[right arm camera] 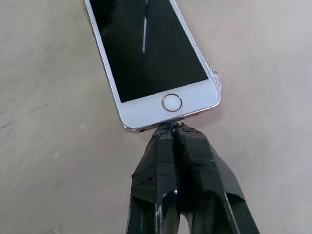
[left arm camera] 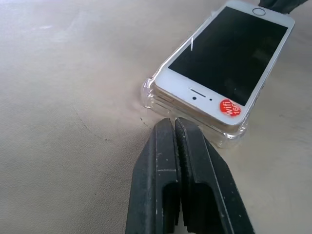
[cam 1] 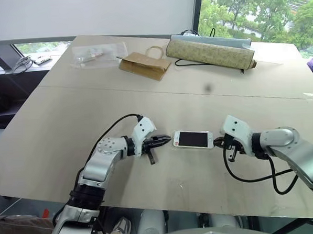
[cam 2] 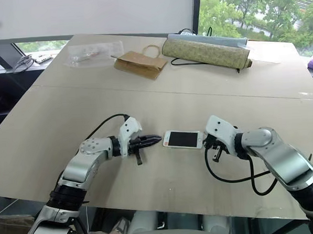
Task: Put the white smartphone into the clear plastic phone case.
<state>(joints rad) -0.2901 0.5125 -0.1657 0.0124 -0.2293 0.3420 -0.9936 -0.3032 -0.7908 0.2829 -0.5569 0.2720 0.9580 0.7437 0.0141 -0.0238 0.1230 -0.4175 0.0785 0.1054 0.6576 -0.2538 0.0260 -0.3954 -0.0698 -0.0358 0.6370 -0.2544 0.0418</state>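
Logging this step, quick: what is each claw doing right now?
Left claw: closed, empty, at the phone's speaker end.
Right claw: closed, empty, at its home-button end.

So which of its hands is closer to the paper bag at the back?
Left. The left gripper sits at the phone's left end, more under the paper bag; the right gripper is at the phone's right end, further off sideways.

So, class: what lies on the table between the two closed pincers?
The white smartphone, sitting in the clear plastic phone case, lies between the left pincer and the right pincer; the left eye view shows the whole line.
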